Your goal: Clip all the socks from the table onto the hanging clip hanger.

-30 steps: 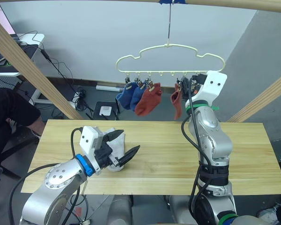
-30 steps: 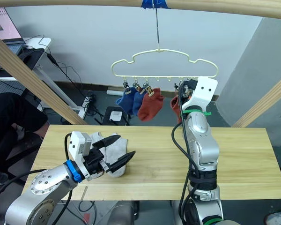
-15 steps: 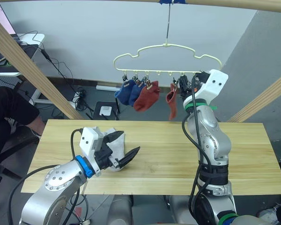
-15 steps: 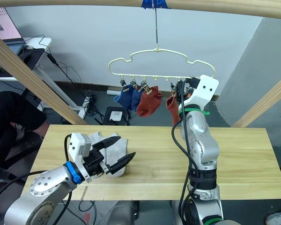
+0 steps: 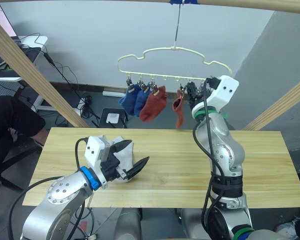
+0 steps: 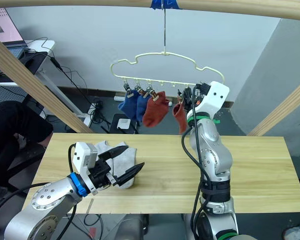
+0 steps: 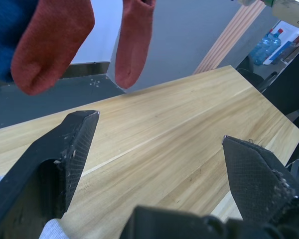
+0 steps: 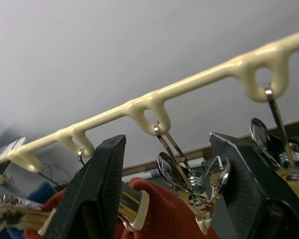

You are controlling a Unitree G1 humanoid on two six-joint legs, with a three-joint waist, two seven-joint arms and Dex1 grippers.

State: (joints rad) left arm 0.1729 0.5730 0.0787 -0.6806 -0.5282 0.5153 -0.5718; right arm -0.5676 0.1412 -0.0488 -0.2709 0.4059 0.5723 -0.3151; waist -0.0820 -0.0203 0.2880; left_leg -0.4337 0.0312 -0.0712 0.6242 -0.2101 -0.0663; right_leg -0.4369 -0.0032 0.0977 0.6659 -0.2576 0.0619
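- The hanger has swung toward the robot's left compared with a second ago; it now hangs tilted, its left end higher up than before
- The right gripper is raised at the hanger's bottom bar and has followed this swing; in the right wrist view its jaws stand apart, with a silver clip between them, so they are open
- Four socks hang from the clips: two blue socks at the left, then a red sock, then a second red sock just beside the right gripper
- This second red sock hangs free under its clip and the jaws do not grip it, so I judge it is now clipped
- The left gripper hovers well above the table, and its jaws are wide open, as one second before; they hold nothing
- A grey sock lies on the table, partly under and behind the left gripper; I cannot tell if there are one or two of them
- So the blue and red pairs seem done, and the grey remains; the free clips are at the right part of the bar
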